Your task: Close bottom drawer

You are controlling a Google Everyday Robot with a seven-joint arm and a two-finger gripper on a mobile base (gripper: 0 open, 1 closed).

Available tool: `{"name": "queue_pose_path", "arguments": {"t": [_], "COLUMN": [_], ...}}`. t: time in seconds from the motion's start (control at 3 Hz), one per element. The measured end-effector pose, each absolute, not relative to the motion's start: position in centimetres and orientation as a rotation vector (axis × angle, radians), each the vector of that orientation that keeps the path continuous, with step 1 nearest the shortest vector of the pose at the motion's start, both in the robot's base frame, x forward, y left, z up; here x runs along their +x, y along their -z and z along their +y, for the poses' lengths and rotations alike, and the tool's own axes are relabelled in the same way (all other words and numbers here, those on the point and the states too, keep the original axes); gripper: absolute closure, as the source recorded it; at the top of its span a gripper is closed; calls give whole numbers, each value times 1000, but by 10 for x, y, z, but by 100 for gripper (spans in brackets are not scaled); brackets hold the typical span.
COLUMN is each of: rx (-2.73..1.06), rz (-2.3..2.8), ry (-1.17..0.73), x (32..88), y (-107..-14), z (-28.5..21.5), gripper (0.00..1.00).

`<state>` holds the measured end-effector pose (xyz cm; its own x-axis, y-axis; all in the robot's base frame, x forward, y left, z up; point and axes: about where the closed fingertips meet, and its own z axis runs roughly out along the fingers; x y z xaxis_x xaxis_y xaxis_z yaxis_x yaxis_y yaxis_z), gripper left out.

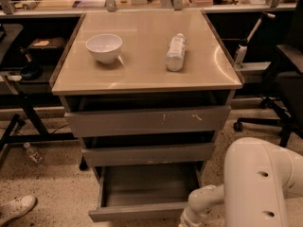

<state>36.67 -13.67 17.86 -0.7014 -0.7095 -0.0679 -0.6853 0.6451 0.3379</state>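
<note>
The bottom drawer point(142, 212) of the grey-brown cabinet stands pulled far out, and its empty grey box interior point(149, 183) shows from above. Its plain flat front lies near the lower edge of the view. My white arm point(255, 183) fills the lower right, and its forearm point(201, 205) reaches down just right of the drawer's front right corner. My gripper is out of view below the bottom edge.
The top drawer front point(147, 121) with white scratches and the middle drawer front point(147, 154) stand slightly out. A white bowl point(104, 47) and a lying bottle point(175, 52) rest on the cabinet top. An office chair point(284, 79) stands at right, a shoe point(16, 207) at lower left.
</note>
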Motion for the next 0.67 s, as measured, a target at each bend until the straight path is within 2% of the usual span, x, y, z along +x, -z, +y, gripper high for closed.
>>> {"name": "queue_pose_path", "arguments": {"t": [0.33, 0.67], "rx": [1275, 1336], "rz": [-2782, -2777], "ry": [547, 561], "x": [391, 409], "y": [-185, -187], "z": [-122, -112], "gripper": [100, 100]}}
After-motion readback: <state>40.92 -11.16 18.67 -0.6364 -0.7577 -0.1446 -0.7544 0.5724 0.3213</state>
